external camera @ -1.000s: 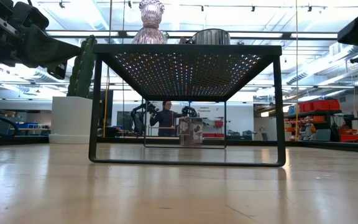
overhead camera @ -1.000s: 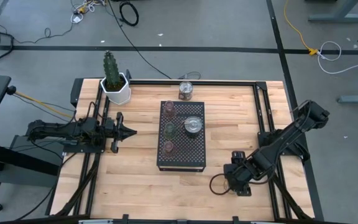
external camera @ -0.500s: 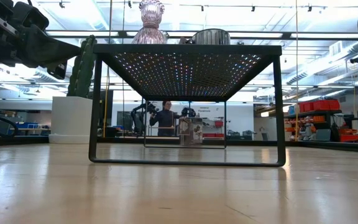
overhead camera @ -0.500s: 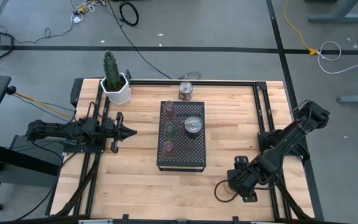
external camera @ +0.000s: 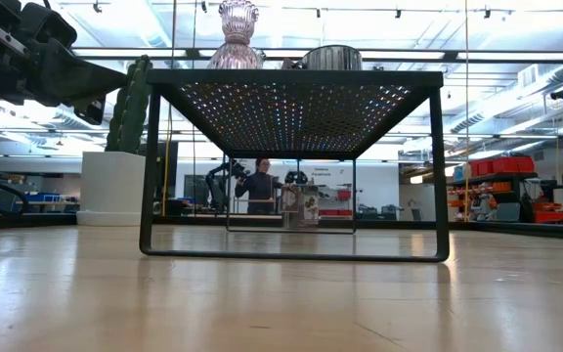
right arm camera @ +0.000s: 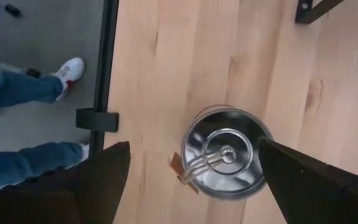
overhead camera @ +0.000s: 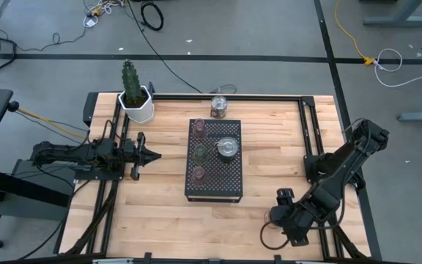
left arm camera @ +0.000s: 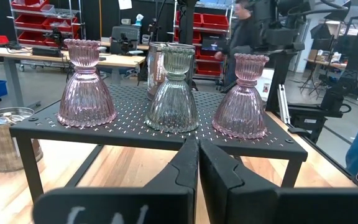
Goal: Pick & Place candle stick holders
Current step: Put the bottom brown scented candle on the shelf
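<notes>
Candle stick holders [overhead camera: 199, 152] stand on the black rack [overhead camera: 233, 187] mid-table, one silvery holder [right arm camera: 227, 152] lies directly beneath my wide-apart right gripper [right arm camera: 194, 171], so I judge descent and closing next; left gripper [left arm camera: 197, 152], fingers together, waits.

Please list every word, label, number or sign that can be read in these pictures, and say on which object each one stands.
No text can be read.
The tag beside the silvery holder on the table shows no writing.
The signs and red bins in the room behind are too small and blurred to read.
The glass holders on the black perforated stand carry no legible label.
</notes>
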Controlling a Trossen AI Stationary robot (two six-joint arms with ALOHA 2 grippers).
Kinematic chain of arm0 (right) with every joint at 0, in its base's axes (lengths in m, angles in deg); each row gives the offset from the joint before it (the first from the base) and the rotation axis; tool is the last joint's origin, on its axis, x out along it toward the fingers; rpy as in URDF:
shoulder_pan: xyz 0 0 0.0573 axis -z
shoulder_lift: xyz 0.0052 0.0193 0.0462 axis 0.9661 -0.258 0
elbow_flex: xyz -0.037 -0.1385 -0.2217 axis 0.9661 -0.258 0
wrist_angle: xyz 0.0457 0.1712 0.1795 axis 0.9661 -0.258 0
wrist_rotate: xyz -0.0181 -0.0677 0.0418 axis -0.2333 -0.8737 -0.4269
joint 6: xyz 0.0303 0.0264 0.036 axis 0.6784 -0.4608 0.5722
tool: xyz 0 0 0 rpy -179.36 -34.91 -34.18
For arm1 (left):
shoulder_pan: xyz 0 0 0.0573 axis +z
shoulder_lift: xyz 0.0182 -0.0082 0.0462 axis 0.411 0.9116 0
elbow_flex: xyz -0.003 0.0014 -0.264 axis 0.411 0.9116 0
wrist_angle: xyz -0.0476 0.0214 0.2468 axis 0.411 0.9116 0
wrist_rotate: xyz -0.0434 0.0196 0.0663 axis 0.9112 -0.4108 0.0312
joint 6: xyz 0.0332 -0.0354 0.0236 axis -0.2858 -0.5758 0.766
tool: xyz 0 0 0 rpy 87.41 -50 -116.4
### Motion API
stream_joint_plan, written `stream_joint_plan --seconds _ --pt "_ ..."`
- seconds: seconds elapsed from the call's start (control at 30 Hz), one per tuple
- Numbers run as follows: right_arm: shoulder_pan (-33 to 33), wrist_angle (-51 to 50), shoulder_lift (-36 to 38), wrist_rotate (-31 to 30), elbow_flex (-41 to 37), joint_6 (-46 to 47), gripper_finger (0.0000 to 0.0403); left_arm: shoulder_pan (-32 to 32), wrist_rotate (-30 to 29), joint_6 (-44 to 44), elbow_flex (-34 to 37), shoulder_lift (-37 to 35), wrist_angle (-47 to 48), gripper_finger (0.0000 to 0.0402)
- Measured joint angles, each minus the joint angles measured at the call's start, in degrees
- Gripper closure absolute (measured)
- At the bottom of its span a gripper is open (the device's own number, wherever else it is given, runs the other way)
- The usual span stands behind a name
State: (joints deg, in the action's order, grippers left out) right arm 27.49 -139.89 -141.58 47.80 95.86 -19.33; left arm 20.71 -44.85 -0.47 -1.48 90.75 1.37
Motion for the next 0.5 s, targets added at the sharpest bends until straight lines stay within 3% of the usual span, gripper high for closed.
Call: stream_joint_plan --seconds 0.5 --pt "-0.17 0.73 -1.59 -1.07 -4.60 1.17 0.0048 -0.01 0.00 0.00 -0.01 0.00 0.00 0.0383"
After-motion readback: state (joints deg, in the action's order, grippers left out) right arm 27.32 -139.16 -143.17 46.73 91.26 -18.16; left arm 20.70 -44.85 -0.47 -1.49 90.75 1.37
